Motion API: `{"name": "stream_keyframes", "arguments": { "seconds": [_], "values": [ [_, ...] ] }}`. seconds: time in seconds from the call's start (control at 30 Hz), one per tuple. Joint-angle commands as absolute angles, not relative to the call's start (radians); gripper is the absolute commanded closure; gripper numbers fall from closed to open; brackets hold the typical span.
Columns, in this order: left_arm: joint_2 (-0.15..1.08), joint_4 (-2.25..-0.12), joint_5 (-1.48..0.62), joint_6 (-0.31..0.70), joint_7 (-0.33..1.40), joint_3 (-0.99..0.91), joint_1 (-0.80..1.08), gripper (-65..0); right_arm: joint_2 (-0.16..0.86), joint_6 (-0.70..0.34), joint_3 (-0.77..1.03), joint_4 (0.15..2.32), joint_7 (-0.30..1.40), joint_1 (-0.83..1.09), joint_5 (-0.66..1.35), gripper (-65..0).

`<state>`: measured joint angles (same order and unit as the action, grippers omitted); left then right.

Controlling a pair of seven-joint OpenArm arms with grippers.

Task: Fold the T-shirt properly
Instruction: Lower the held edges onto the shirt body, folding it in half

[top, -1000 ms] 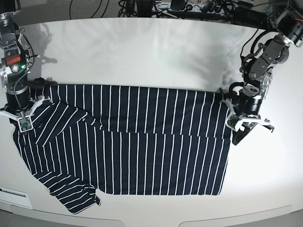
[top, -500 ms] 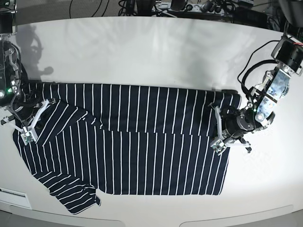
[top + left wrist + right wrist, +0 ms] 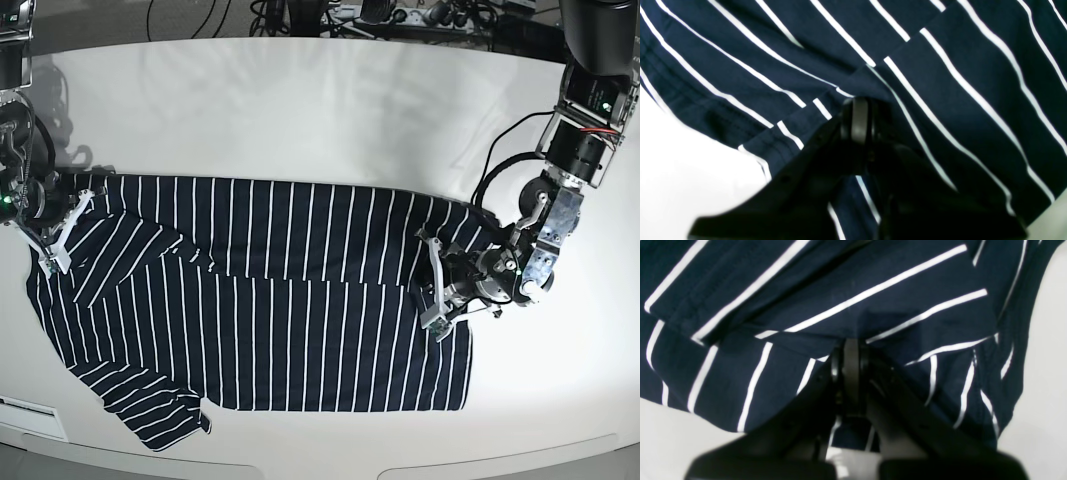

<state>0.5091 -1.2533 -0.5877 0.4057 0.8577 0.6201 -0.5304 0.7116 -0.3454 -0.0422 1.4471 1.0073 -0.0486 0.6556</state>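
The dark navy T-shirt (image 3: 300, 300) with thin white stripes lies spread across the white table (image 3: 300, 110), one sleeve at the front left. My left gripper (image 3: 438, 292), on the right of the base view, is shut on the shirt's right edge and has drawn it inward into a bunched fold. In the left wrist view the fingertips (image 3: 858, 115) pinch the striped fabric (image 3: 940, 83). My right gripper (image 3: 55, 235), at the left of the base view, is shut on the shirt's left edge. In the right wrist view its closed tips (image 3: 850, 353) hold a fold of fabric (image 3: 873, 303).
Cables and equipment (image 3: 330, 15) lie along the table's far edge. The table's curved front edge (image 3: 300, 462) runs just below the shirt's hem. A white strip (image 3: 30, 415) sits at the front left corner. Bare table shows behind the shirt and to its right.
My left gripper closed on the shirt's right edge and moved left, pulling that edge inward. My right gripper moved down and closed on the left edge.
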Motion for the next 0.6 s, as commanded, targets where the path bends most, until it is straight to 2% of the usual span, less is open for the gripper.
{"name": "stream_keyframes", "arguments": {
  "seconds": [0.0,0.23,0.37,0.57],
  "values": [
    [0.524,-1.253,-0.575,0.427,0.961,0.627,-0.529,0.0,0.738,-0.356,-0.031,1.458,1.015,-0.051,0.654,0.0],
    [0.598,-1.257,-0.590,0.426,1.056,0.627,-0.527,0.0,0.751,-0.369,-0.031,1.458,1.001,0.025,0.657,0.0],
    [0.635,-1.259,-0.667,0.426,1.125,0.627,-0.527,0.0,0.751,-0.387,-0.031,1.459,0.984,0.053,0.657,0.0],
    [0.674,-1.260,-0.694,0.427,1.131,0.627,-0.527,0.0,0.751,-0.385,-0.031,1.460,0.989,0.053,0.655,0.0]
  ]
}}
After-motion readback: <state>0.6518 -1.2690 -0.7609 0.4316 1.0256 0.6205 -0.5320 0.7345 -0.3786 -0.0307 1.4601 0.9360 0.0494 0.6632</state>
